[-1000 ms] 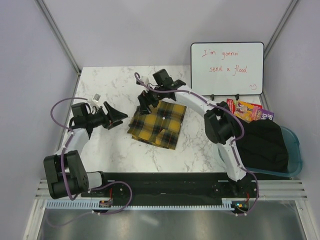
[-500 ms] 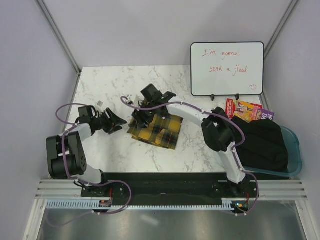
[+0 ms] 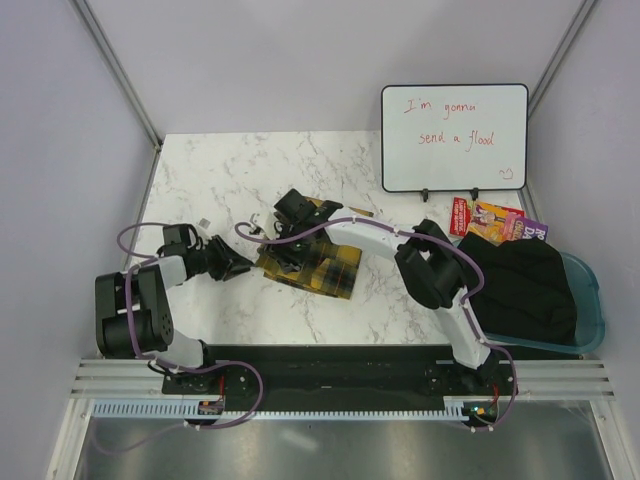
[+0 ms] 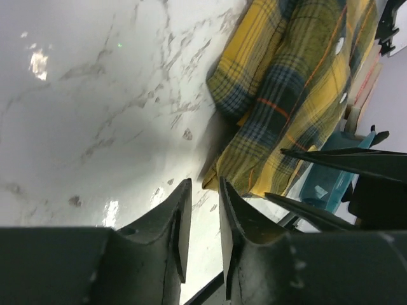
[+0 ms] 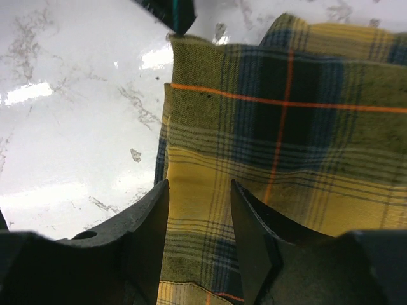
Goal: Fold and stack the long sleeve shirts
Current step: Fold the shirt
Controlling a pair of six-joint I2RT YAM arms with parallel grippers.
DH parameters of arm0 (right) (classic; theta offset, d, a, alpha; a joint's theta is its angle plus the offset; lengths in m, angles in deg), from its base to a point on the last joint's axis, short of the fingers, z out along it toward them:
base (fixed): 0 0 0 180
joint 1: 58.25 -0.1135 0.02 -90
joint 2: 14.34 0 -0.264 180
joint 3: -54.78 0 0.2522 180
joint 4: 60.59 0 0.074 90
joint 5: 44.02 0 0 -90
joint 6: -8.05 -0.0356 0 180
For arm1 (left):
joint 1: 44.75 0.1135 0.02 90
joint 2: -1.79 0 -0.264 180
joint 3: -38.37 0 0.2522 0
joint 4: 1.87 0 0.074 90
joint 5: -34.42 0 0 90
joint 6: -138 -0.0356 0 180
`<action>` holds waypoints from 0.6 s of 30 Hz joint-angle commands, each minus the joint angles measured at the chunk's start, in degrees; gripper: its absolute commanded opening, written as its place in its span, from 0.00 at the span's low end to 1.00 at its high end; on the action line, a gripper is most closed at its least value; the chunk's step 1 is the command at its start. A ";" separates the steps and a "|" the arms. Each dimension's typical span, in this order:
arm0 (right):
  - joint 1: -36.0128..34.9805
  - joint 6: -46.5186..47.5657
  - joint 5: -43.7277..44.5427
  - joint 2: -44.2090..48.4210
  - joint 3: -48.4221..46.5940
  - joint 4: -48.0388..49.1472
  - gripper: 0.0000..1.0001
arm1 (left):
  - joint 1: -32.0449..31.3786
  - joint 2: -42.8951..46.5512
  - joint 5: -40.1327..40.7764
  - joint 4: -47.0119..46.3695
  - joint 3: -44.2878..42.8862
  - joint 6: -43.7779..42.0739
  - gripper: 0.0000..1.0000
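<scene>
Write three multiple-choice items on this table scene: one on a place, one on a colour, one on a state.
1. Where does the dark garment lie?
A) in the blue bin
B) on a shelf
C) on a chair

2. Which colours dominate the plaid shirt?
A) pink and white
B) yellow and black
C) plain green

3. How is the plaid shirt?
A) spread with sleeves out
B) hanging in the air
C) folded on the table

Answers: 1 A, it fills the bin at the right; 2 B, both wrist views show that check; 3 C, it lies as a compact block on the marble.
</scene>
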 commanded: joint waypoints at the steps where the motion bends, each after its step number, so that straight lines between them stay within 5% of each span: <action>1: -0.89 -1.84 0.49 2.93 -4.06 1.99 0.50 | 0.29 3.88 4.08 0.23 1.92 3.94 0.25; 4: -1.69 -3.94 1.02 1.79 -4.58 3.30 0.50 | 0.38 3.80 5.41 3.03 1.92 5.43 0.13; 18: -5.81 -6.94 7.43 -3.75 -8.36 5.76 0.52 | -1.72 0.55 2.51 1.46 4.30 8.17 0.21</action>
